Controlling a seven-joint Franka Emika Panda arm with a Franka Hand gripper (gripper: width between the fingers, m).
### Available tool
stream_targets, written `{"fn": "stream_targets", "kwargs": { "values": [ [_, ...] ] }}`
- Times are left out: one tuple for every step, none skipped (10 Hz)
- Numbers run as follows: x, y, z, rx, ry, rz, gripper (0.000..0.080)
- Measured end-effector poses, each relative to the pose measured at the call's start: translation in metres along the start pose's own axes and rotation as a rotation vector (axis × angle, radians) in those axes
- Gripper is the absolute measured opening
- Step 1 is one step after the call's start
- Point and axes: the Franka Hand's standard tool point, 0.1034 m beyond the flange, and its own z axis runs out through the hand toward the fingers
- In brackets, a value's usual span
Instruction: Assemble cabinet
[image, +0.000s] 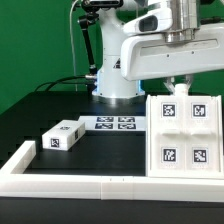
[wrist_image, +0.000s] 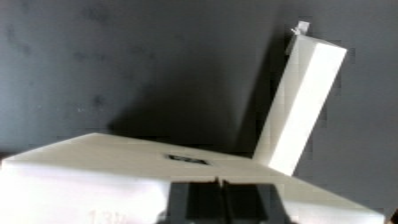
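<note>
The cabinet (image: 185, 138) is a large white box with square black-and-white tags on its facing side, at the exterior view's right. My gripper (image: 180, 86) comes down from above and touches its top edge. In the wrist view the cabinet (wrist_image: 134, 160) fills the lower part, with a white panel (wrist_image: 302, 100) rising slanted from it. My gripper (wrist_image: 221, 192) shows as two dark fingers (wrist_image: 254, 200) pressed together with only a thin seam between them. Their tips show in front of the white cabinet surface. Nothing shows between the jaws.
A small white tagged block (image: 62, 136) lies on the black table left of the cabinet. The marker board (image: 113, 123) lies flat behind it, in front of the arm's base. A long low white border rail (image: 90, 186) runs along the front and left.
</note>
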Motion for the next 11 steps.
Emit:
{"fn": "stream_targets", "kwargs": {
  "values": [
    [0.002, -0.003, -0.002, 0.001, -0.004, 0.0, 0.0002],
    [0.001, -0.004, -0.002, 0.001, -0.005, -0.002, 0.0002],
    [-0.006, -0.007, 0.001, -0.003, 0.01, -0.006, 0.0002],
    [-0.017, -0.008, 0.005, -0.007, 0.022, -0.016, 0.0002],
    [-0.023, -0.007, 0.005, -0.011, 0.023, -0.027, 0.0002],
    [-0.02, -0.004, 0.002, -0.012, 0.02, -0.032, 0.0002],
    [-0.014, 0.0, -0.001, -0.011, 0.016, -0.036, 0.0002],
    [-0.008, 0.004, -0.002, -0.009, 0.007, -0.031, 0.0002],
    [0.0, 0.005, -0.003, -0.003, -0.008, -0.027, 0.0002],
    [0.008, 0.005, -0.005, 0.001, -0.011, -0.025, 0.0002],
    [0.013, 0.003, -0.005, 0.004, -0.013, -0.025, 0.0002]
  ]
}}
